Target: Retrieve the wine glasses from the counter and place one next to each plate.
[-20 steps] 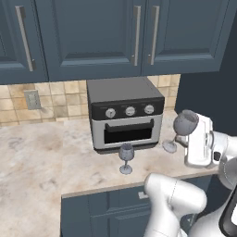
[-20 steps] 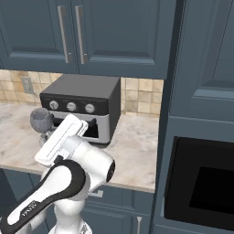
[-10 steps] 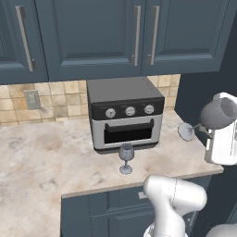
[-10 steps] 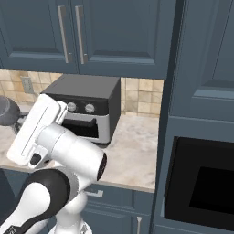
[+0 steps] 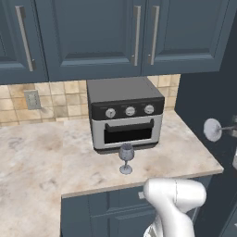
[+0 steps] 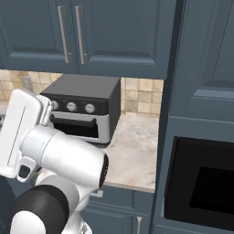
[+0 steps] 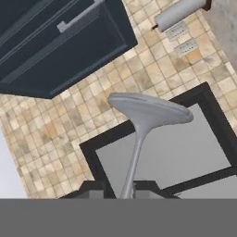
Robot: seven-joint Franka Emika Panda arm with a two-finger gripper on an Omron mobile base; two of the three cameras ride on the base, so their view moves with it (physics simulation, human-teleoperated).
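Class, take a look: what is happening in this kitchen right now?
The robot arm is carrying one wine glass by its stem, tipped sideways and held off the right end of the counter. In the hand view the stem runs down between the gripper fingertips. The second wine glass stands upright on the counter in front of the toaster oven.

Colours and patterns recorded at the counter

We record a beige-and-cream marble-veined stone counter, dark blue cabinet doors with silver bar handles, a tan mottled tile backsplash, a black-and-silver toaster oven and a clear bluish-grey stemmed wine glass.
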